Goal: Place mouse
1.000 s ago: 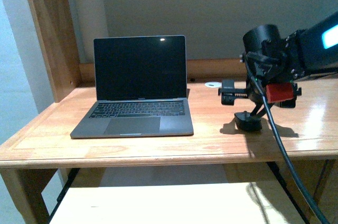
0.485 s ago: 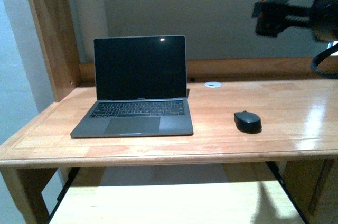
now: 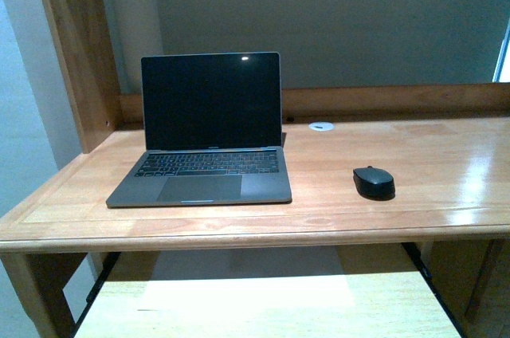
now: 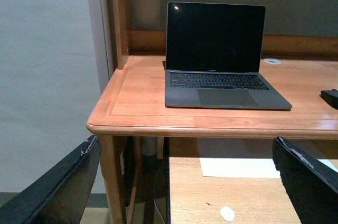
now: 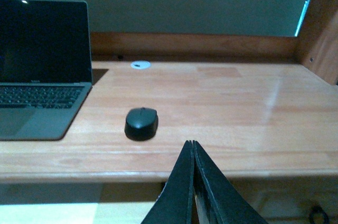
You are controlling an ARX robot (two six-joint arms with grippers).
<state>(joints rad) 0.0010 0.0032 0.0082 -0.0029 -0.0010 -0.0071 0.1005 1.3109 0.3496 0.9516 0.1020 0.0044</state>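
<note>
The right arm, which half a second earlier had hung high over the far right of the worktop (image 3: 446, 155), had gone from the front view altogether, and the mouse (image 3: 374, 182) lay alone on the wood where it had been set. It sat flat, to the right of the laptop (image 3: 205, 135) and well apart from it, near the front edge. The right gripper (image 5: 193, 182) had drawn back below the worktop's edge, its jaws clenched tip to tip on nothing, with the mouse in plain sight ahead. The left gripper (image 4: 185, 182) hung low by the worktop's left corner, jaws spread wide and empty. By that showing the placing looked done. A small white disc (image 3: 321, 127) rested near the back rail, clear of everything. Nothing crowded the mouse or stood in either arm's way.
</note>
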